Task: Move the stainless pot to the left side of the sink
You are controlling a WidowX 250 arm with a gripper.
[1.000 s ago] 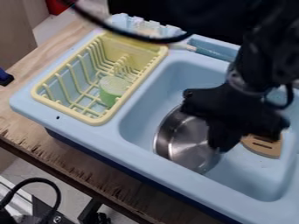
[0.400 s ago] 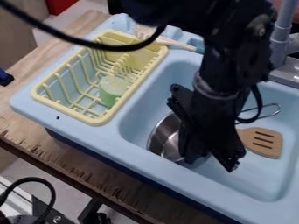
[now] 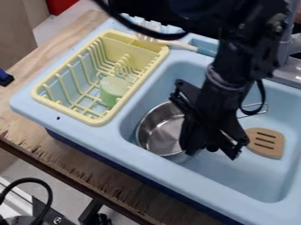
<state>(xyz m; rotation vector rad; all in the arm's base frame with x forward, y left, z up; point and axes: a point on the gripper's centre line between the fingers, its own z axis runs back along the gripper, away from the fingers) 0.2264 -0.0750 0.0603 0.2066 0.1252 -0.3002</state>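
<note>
Stainless pot (image 3: 157,132) in the left part of the sink (image 3: 176,176), the tool (image 3: 210,149) over its side nearer the sink's middle; whether the tool is open or gripping cannot be told. The step, apparently final placement, calls for slow, level guidance, easing off as the pot nears the sink's left wall.

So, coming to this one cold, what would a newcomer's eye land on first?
Probably the black arm, coming from the top edge over the pale blue sink, its gripper by the shiny pot's right side. Next, the yellow dish rack left of the basin, holding something green.
</note>
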